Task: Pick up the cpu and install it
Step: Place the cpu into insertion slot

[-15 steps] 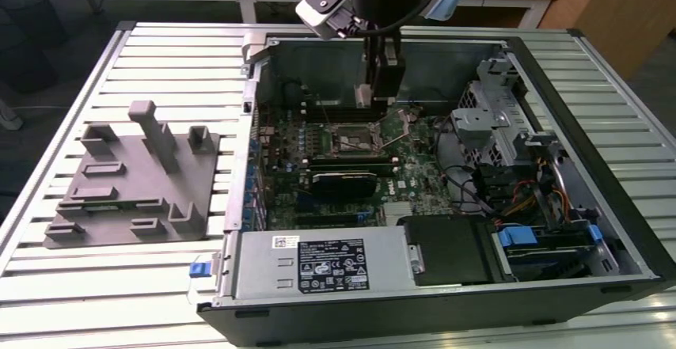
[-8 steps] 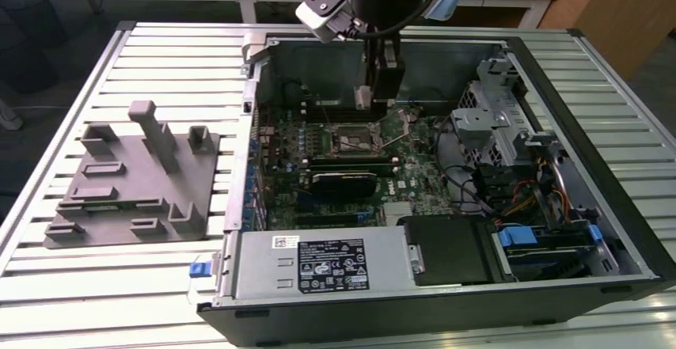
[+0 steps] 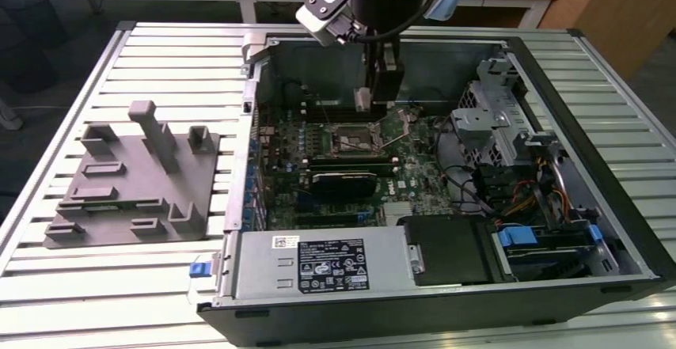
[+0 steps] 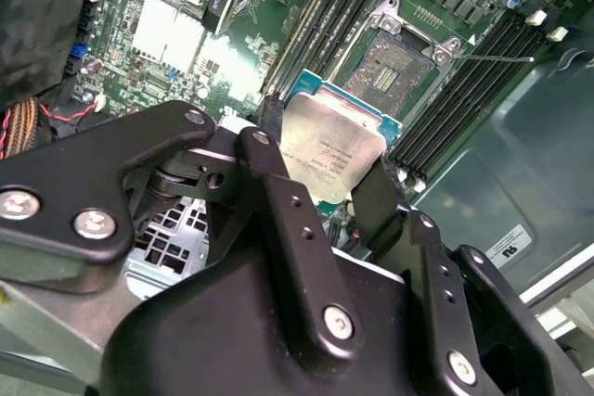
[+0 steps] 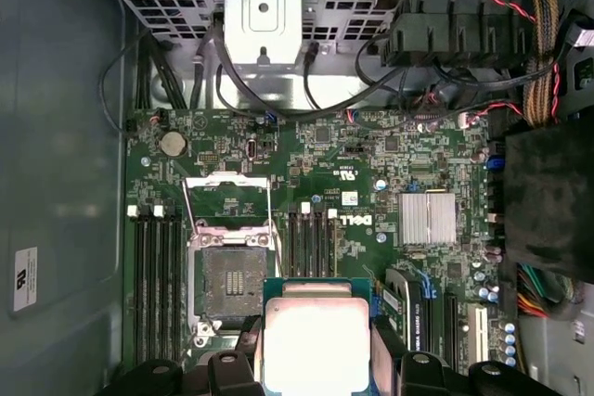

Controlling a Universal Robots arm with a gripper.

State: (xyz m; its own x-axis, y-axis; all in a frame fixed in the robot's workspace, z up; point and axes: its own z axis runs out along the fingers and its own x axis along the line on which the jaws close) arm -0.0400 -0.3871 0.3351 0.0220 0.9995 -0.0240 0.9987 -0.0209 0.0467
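Clearly the fingers (image 4: 278, 194) of the gripper (image 4: 325, 169) are pinching the cpu (image 4: 329, 157) by two opposite edges. They hold it in the air over the motherboard (image 5: 371, 173), just beside the open socket (image 5: 230, 275) inside the computer case (image 3: 634, 230). The chip looks light, stiff and flat. Its metal top is likely slippery and its underside probably fragile, so gripping the edges suits it best.
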